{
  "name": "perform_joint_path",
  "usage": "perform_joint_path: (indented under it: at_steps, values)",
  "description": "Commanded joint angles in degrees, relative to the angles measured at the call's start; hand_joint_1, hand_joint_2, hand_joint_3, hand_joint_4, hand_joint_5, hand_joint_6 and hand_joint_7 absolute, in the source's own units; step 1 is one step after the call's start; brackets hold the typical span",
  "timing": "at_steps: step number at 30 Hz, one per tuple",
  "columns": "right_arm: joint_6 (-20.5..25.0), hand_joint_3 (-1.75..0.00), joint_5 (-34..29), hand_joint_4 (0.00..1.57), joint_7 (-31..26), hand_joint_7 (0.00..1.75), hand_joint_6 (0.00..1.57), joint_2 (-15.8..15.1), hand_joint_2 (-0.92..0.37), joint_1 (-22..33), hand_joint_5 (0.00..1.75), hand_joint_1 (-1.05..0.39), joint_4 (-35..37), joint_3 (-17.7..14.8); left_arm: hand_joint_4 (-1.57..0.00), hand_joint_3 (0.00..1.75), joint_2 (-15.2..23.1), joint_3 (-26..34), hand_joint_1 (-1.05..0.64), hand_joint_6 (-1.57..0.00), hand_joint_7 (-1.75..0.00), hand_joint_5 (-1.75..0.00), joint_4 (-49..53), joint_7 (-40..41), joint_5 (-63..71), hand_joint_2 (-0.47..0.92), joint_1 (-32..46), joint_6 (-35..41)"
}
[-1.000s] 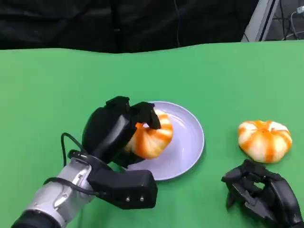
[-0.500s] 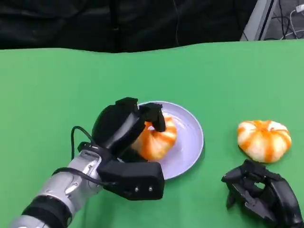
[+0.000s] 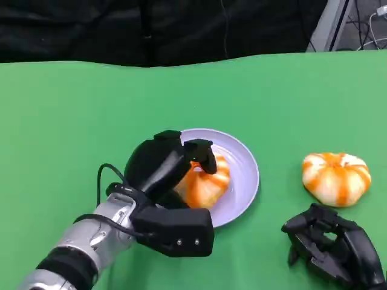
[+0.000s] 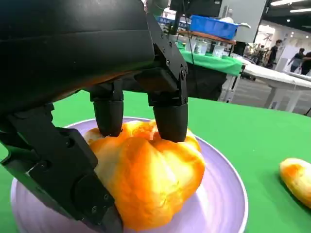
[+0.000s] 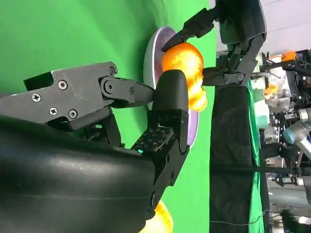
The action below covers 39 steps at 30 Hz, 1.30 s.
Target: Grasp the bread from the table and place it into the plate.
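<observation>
Green table (image 3: 72, 109); left hand (image 3: 158, 166) holds bread (image 3: 205, 181) over plate (image 3: 242, 175).

Green worktop (image 3: 72, 109) carrying a lavender plate (image 3: 245, 175) near its middle and a loose orange-striped bread roll (image 3: 336, 177) to its right.

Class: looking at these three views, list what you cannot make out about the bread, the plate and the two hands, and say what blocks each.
- Head view: the left hand covers the held bread's near-left side and the plate's left rim.
- Left wrist view: whether that bread touches the plate; the bread hides its underside.
- Head view: the right hand is cut off by the lower edge.
</observation>
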Motion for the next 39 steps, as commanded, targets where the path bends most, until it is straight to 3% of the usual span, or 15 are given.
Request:
perform_joint_path:
  at_steps: [1, 5, 6, 7, 8, 10, 11, 18, 20, 30, 32, 39]
  values:
    - [-0.4, -0.45, 0.5, 0.66, -0.1, 1.04, 0.83, -0.4, -0.88, 0.4, 1.74, -0.27, -0.2, -0.1, -0.51, 0.04, 0.5, 0.1, -0.06, -0.76, -1.15, -1.68, 0.1, -1.8, -1.2, 0.89, -1.3, 0.0]
    - [-0.4, -0.46, 0.5, 0.66, -0.2, 1.04, 0.83, -0.4, -0.88, 0.4, 1.74, -0.26, -0.3, -0.1, -0.52, 0.03, 0.4, 0.2, -0.06, -0.77, -1.13, -1.67, -0.1, -2.2, -1.5, 0.9, -1.2, 0.2]
    - [-0.5, -0.46, 0.3, 0.67, -0.4, 1.03, 0.83, -0.4, -0.87, 0.4, 1.74, -0.27, -0.2, -0.1, -0.6, 0.03, 0.6, -0.1, -0.12, -0.81, -0.81, -1.31, -0.1, -2.1, -1.1, 0.91, -1.3, 0.4]
    - [-0.7, -0.46, 0.1, 0.67, -0.7, 1.03, 0.83, -0.5, -0.87, 0.4, 1.74, -0.27, -0.1, 0.0, -0.74, 0.08, 1.0, -0.6, -0.21, -0.87, -0.38, -0.76, -0.2, -2.1, -0.4, 0.92, -1.5, 0.8]
    - [-0.6, -0.46, 0.2, 0.67, -0.5, 1.03, 0.83, -0.5, -0.87, 0.3, 1.74, -0.28, 0.0, 0.0, -0.79, 0.12, 1.3, -1.0, -0.27, -0.87, -0.2, -0.45, -0.2, -2.5, 0.2, 0.92, -1.8, 1.4]
    - [-0.4, -0.46, 0.4, 0.67, -0.4, 1.04, 0.83, -0.5, -0.87, 0.2, 1.75, -0.28, 0.1, -0.1, -0.72, 0.16, 1.6, -1.6, -0.39, -0.73, -0.04, -0.11, -0.3, -3.1, 0.9, 0.92, -2.2, 2.3]
    - [-0.3, -0.46, 0.4, 0.67, -0.3, 1.04, 0.83, -0.5, -0.87, 0.2, 1.75, -0.28, 0.1, -0.1, -0.7, 0.17, 1.6, -1.7, -0.41, -0.7, -0.02, -0.07, -0.4, -3.2, 0.9, 0.92, -2.2, 2.5]
    - [-0.7, -0.46, 0.2, 0.67, -0.5, 1.04, 0.83, -0.5, -0.86, 0.2, 1.75, -0.28, 0.2, 0.0, -0.69, 0.18, 1.9, -2.3, -0.43, -0.68, 0.0, -0.02, -0.9, -3.8, 0.9, 0.92, -2.2, 3.6]
    - [-1.3, -0.47, -0.1, 0.67, -0.7, 1.04, 0.82, -0.6, -0.87, 0.1, 1.75, -0.28, 0.4, 0.1, -0.53, 0.27, 2.2, -2.6, -0.6, -0.54, 0.0, -0.01, -1.5, -4.6, 1.2, 0.92, -2.0, 4.7]
    - [-0.9, -0.48, 0.3, 0.67, -0.3, 1.04, 0.82, -0.6, -0.86, 0.1, 1.75, -0.27, 0.5, 0.0, -0.34, 0.45, 3.2, -3.8, -0.75, -0.41, 0.0, 0.0, -5.8, -9.5, 2.5, 0.92, -1.3, 10.8]
    - [-0.8, -0.48, 0.4, 0.67, -0.1, 1.04, 0.83, -0.6, -0.86, 0.2, 1.75, -0.27, 0.4, 0.0, -0.23, 0.53, 3.7, -4.0, -0.82, -0.34, 0.0, 0.0, -7.1, -11.1, 2.8, 0.92, -1.0, 11.9]
    - [-0.7, -0.49, 0.8, 0.64, 0.4, 1.04, 0.83, -0.5, -0.85, 0.0, 1.74, -0.26, 0.7, -0.3, -0.2, 0.66, 4.8, -3.9, -0.88, -0.31, 0.0, 0.0, -9.7, -13.6, 2.2, 0.92, -0.3, 13.1]
